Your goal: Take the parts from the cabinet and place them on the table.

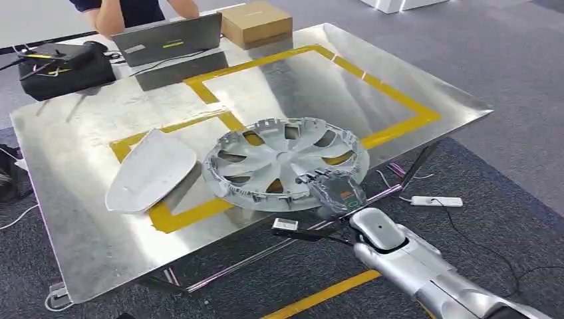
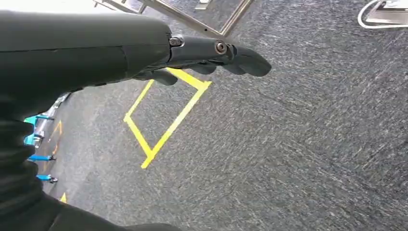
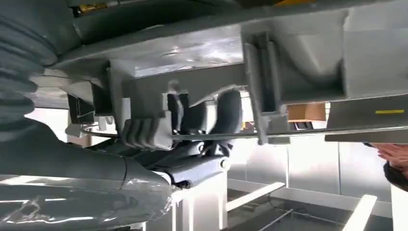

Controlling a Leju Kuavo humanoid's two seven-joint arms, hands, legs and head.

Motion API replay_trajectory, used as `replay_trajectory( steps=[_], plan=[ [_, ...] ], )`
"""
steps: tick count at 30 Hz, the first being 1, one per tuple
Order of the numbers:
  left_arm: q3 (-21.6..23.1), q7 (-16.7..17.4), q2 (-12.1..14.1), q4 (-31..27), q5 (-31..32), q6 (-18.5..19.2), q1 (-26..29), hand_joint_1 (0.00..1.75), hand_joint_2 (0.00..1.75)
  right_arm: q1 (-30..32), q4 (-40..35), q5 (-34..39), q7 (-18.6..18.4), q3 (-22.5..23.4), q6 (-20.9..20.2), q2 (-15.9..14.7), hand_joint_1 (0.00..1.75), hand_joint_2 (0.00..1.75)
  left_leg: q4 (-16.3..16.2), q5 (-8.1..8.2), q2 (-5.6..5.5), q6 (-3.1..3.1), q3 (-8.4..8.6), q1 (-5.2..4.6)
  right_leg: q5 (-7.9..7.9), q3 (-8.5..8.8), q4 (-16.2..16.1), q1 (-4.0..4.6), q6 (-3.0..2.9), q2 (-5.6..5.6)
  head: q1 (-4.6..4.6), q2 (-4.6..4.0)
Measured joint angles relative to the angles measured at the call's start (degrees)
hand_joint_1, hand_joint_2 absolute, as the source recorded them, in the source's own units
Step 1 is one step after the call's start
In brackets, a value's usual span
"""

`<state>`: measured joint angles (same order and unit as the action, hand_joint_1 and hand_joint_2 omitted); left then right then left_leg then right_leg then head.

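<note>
The steel table (image 1: 80, 219) carries a grey wheel cover (image 1: 286, 163) at its centre, over the yellow tape. A white panel (image 1: 149, 169) lies just beside it at nine o'clock. The right hand (image 1: 336, 193) grips the cover's rim at five o'clock. The left hand (image 2: 211, 53) hangs over carpet, fingers loosely extended, holding nothing.

A laptop (image 1: 169, 38) is seen at eleven o'clock on the desk (image 1: 80, 232), with a cardboard box (image 1: 255, 22) at twelve and a black bag (image 1: 63, 68) at ten. A white power strip (image 1: 437, 201) is laid on the carpet at three.
</note>
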<state>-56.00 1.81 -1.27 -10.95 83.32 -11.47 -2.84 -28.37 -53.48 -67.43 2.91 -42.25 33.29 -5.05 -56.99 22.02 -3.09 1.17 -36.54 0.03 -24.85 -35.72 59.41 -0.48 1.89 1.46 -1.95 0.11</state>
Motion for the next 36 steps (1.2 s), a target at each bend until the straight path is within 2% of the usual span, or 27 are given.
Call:
replay_trajectory(
  steps=[2, 3, 36],
  plan=[
    [0.0, 0.0, 0.0, 0.0, -0.2, 0.0, 0.0, 0.0, 1.75, 0.0, 0.0, 0.0, 0.0, 0.0, 0.0, 0.0, 0.0, 0.0, 0.0, 0.0, 0.0, 0.0, 0.0, 0.0, 0.0, 0.0, 0.0, 0.0, 0.0, 0.0, 0.0, 0.0],
    [0.0, -0.1, 0.0, 0.0, -0.4, 0.0, 0.0, 0.0, 0.0, 0.1, 0.0, 0.0, 0.0, 0.0, 0.0, 0.0, 0.0, 0.0, 0.0, 0.0, 0.0, 0.0, 0.0, 0.0, 0.0, 0.0, 0.0, 0.0, 0.0, 0.0, 0.0, 0.0],
    [0.0, 0.5, -0.4, 0.0, -1.4, 0.2, 0.0, 0.0, 0.0, 0.4, -1.0, 0.7, -0.7, 0.2, -1.3, 0.0, 0.0, 0.0, 0.0, 0.02, 0.0, -0.02, -0.02, 0.0, -0.01, -0.03, 0.0, 0.0, 0.01, 0.01, 0.0, 0.0]
  ],
)
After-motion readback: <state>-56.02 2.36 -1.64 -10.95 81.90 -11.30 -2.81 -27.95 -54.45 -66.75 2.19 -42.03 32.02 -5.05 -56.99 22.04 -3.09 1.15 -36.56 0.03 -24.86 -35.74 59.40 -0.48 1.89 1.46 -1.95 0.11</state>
